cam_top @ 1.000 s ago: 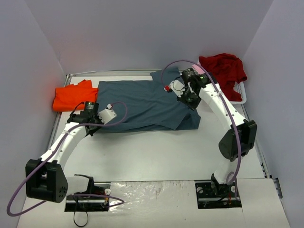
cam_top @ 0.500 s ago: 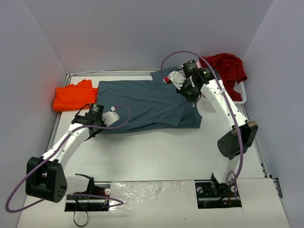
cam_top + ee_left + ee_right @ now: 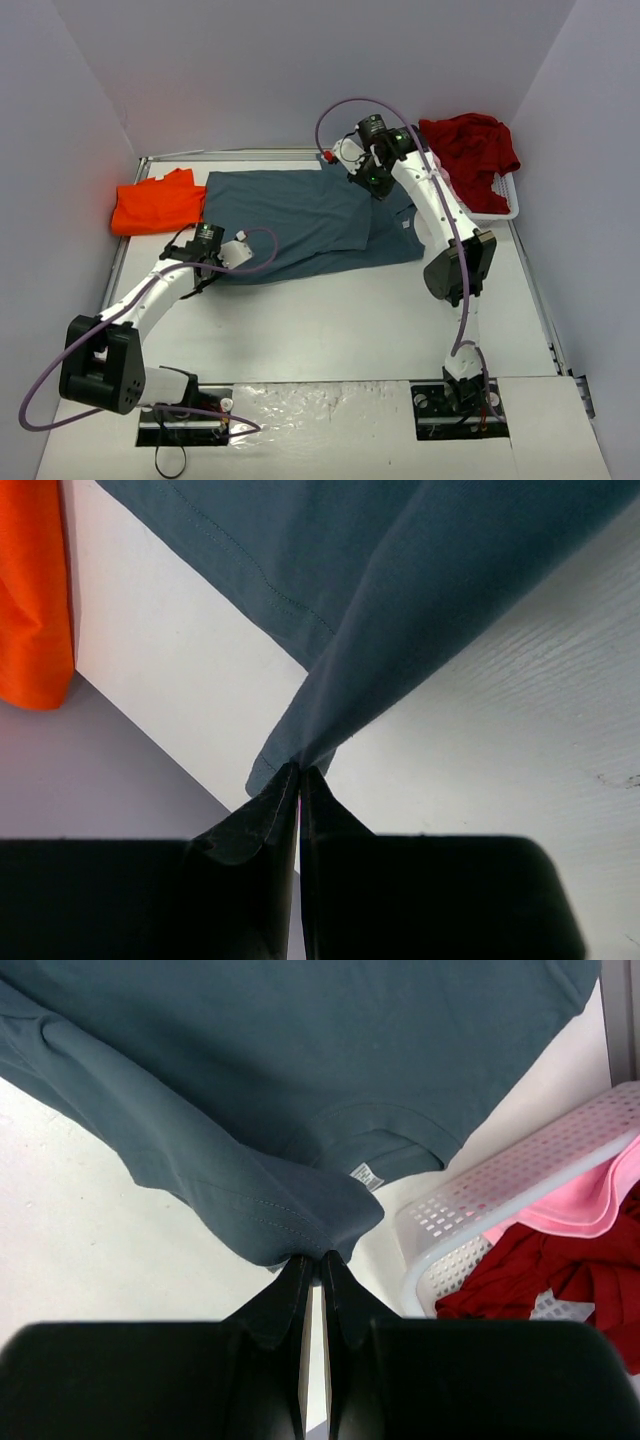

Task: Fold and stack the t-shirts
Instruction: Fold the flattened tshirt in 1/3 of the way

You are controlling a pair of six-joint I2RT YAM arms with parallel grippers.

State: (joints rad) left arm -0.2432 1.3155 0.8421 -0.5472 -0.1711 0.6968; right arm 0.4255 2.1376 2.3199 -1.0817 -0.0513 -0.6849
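The blue-grey shirt (image 3: pixel 300 220) lies spread across the table (image 3: pixel 330 320), part of it hidden under the right arm. The orange shirt (image 3: pixel 155 205) lies at the far left. The red shirt (image 3: pixel 470 145) covers most of the basket (image 3: pixel 495 208), and the pink shirt (image 3: pixel 590 1205) barely shows. The left gripper (image 3: pixel 300 772) and right gripper (image 3: pixel 318 1258) each pinch the blue-grey cloth.

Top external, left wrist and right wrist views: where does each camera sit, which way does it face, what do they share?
Top external: above and behind the bases, looking down on the white table; left arm and right arm show.
Left wrist: on the left arm, facing along the shut left gripper pinching the slate blue-grey cloth t-shirt.
Right wrist: facing along the shut right gripper on that shirt, white plastic basket beside.
Shared: all show that shirt.
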